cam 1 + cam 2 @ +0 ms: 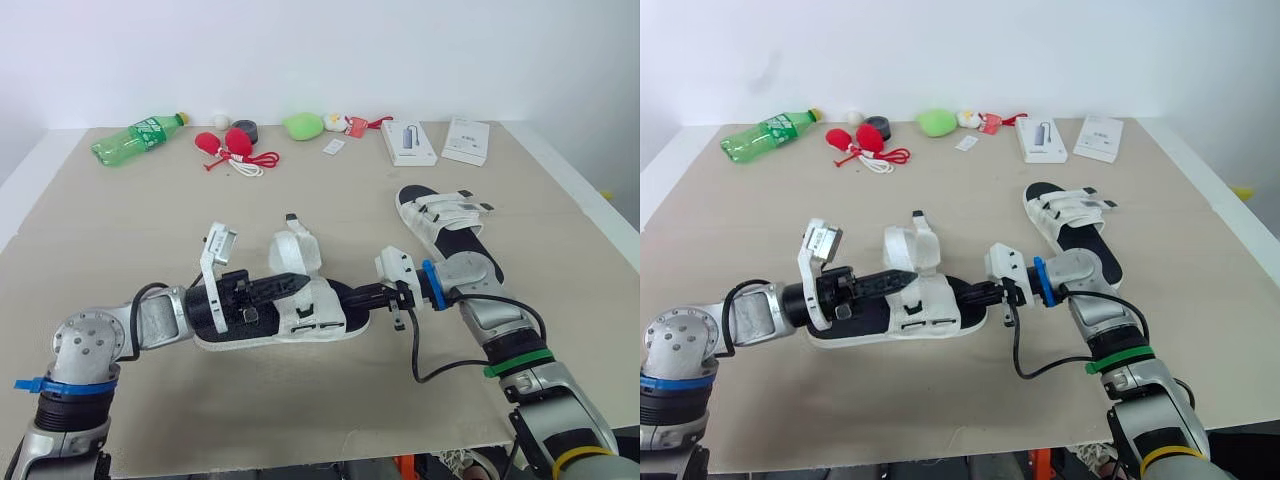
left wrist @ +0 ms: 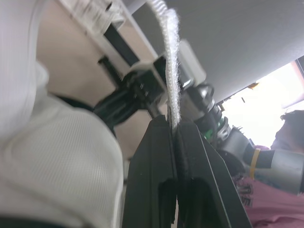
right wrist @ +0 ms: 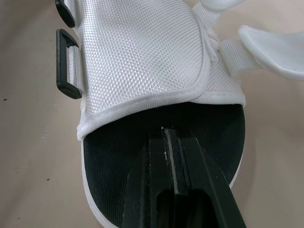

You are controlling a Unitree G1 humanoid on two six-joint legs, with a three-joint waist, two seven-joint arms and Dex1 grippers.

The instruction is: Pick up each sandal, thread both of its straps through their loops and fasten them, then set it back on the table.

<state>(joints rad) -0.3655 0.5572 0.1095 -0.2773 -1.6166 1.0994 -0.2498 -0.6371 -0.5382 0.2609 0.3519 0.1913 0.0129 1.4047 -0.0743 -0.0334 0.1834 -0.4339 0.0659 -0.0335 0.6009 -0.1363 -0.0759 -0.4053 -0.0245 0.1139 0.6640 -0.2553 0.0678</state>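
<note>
Left pincer [image 2: 173, 124] pinches strap [image 2: 172, 57]; bottle [image 1: 135, 138] unreadable

This looks like a lab or test room, not a home: a bare white wall [image 1: 320, 50] stands right behind the table [image 1: 120, 230], the table's top is plain beige sheeting, and unrelated props line its far edge: a green bottle [image 1: 135, 139], a green soft toy [image 1: 303, 125], white boxes [image 1: 410, 142].
</note>
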